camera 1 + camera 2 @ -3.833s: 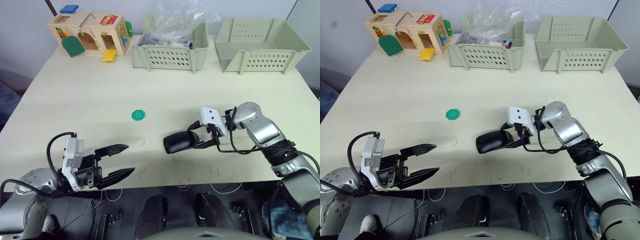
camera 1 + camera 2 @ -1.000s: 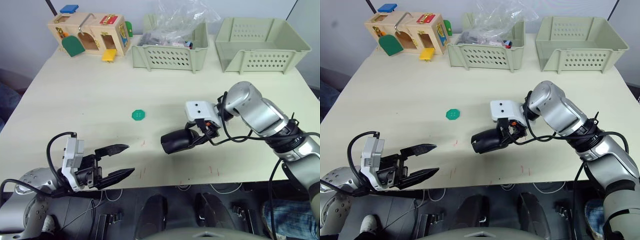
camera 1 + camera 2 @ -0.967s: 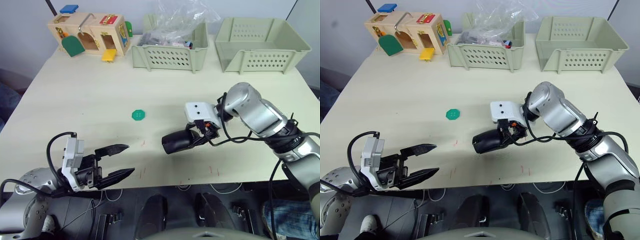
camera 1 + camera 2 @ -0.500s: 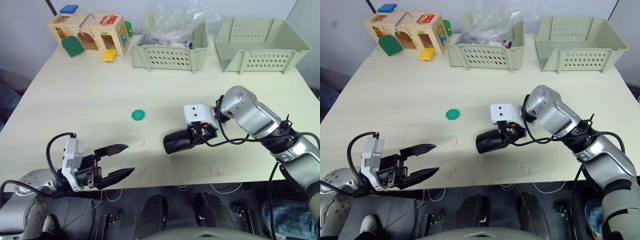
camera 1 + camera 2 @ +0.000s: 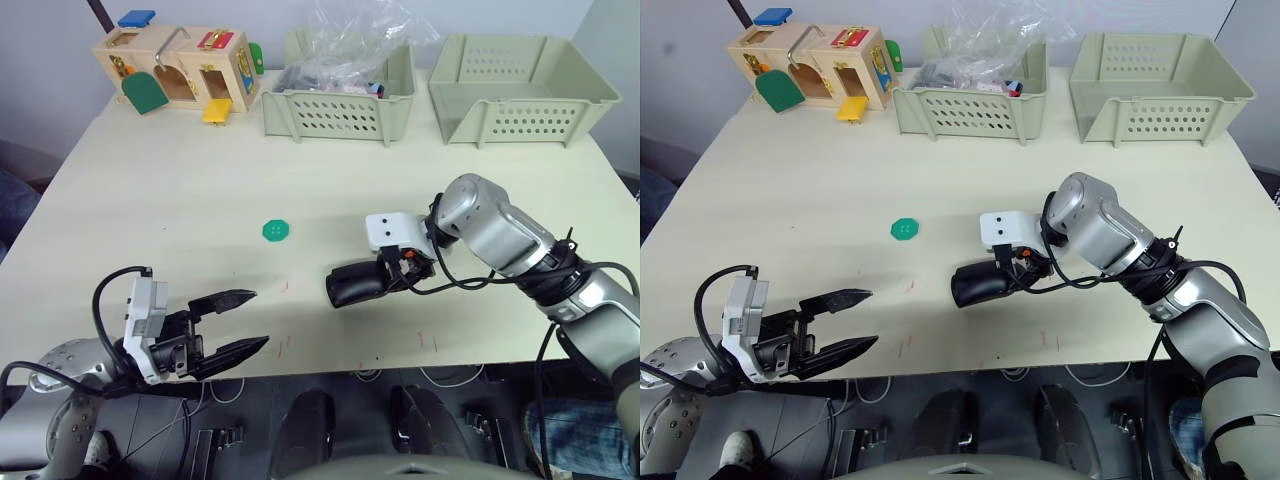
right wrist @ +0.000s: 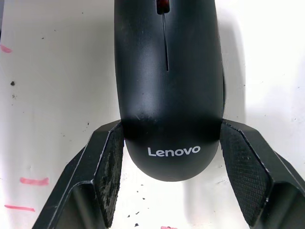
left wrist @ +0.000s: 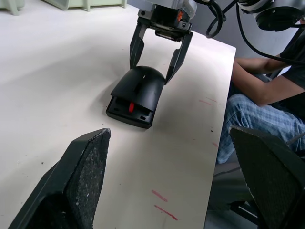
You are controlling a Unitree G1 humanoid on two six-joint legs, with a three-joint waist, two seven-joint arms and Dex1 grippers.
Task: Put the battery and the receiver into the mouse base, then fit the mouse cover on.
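The glossy black mouse cover (image 5: 357, 283) lies on the mouse base (image 7: 127, 113), whose front end with a red patch peeks out under it; the pair rests on the table in front of centre. My right gripper (image 5: 385, 281) holds the cover's rounded rear, one finger on each side (image 6: 108, 167). The white "Lenovo" mark faces that wrist. My left gripper (image 5: 260, 318) hovers open and empty at the near left table edge, well apart from the mouse. The battery and the receiver are hidden.
A flat green disc (image 5: 276, 231) lies left of the mouse. At the back stand a wooden latch box (image 5: 180, 70), a basket (image 5: 340, 115) with a plastic bag, and an empty basket (image 5: 520, 120). A seated person (image 7: 267, 114) is beside the table.
My right gripper has shifted slightly and the mouse still lies on the table. The left arm has not moved.
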